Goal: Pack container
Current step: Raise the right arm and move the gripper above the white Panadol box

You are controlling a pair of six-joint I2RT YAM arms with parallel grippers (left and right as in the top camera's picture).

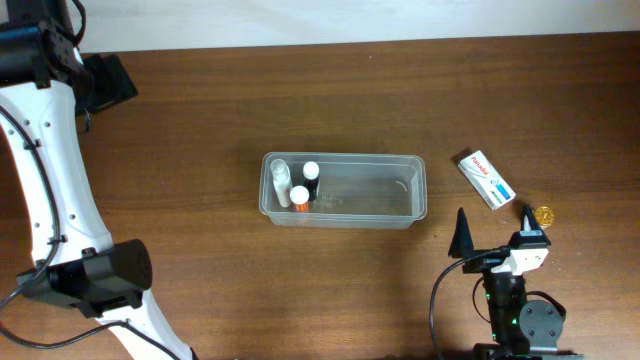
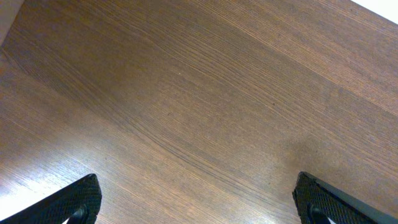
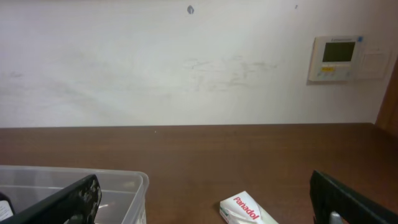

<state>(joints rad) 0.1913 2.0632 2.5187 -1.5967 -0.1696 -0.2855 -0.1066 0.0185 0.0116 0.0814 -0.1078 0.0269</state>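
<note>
The clear rectangular plastic container (image 1: 375, 192) sits at the centre of the overhead view. Packing looks partly done: three small white-capped bottles (image 1: 299, 196) stand in its left end and the rest is bare. The white and blue cardboard medicine box (image 1: 484, 179) lies outside, to the container's right, probably next to go in. The right gripper (image 1: 494, 228), lower right, is spread wide, empty, just short of that box. The left gripper (image 2: 196, 199) gapes wide over the brown wooden table (image 2: 186, 93), touching nothing
</note>
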